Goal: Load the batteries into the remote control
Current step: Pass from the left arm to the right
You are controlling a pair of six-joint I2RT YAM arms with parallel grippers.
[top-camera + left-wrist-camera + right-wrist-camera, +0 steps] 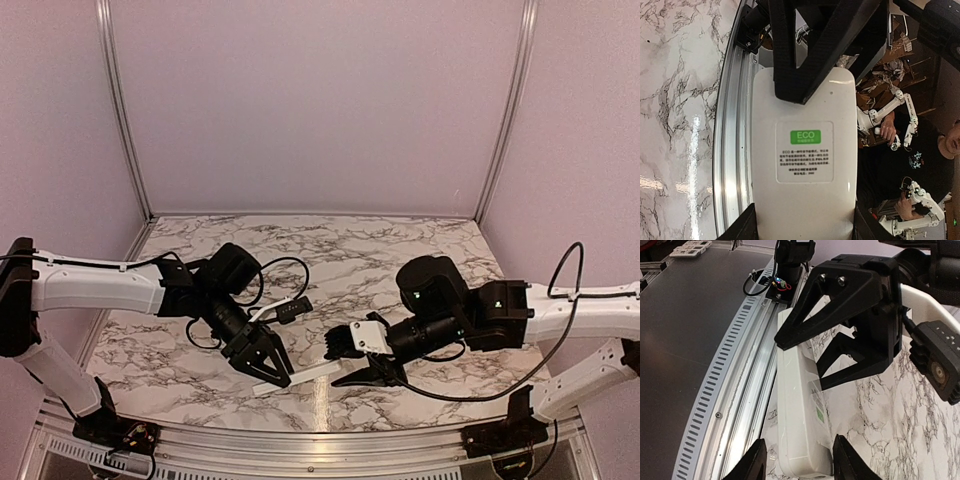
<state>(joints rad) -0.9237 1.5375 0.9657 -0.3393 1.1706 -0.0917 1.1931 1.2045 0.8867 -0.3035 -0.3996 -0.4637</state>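
The flat white plastic remote control (305,376) sits at the 6 o'clock edge of the marble-patterned desk (400,250), between the left end effector's (272,375) fingers. The right end effector (337,367) straddles its 3 o'clock end.

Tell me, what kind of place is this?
Probably a robotics lab: left arm and right arm at a marble-look table, plain booth walls, and more small robot arms beyond its edge.

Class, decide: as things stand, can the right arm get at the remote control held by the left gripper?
Probably yes. The remote control sticks out free beyond the left gripper, and the right gripper straddles that end, with nothing in between.
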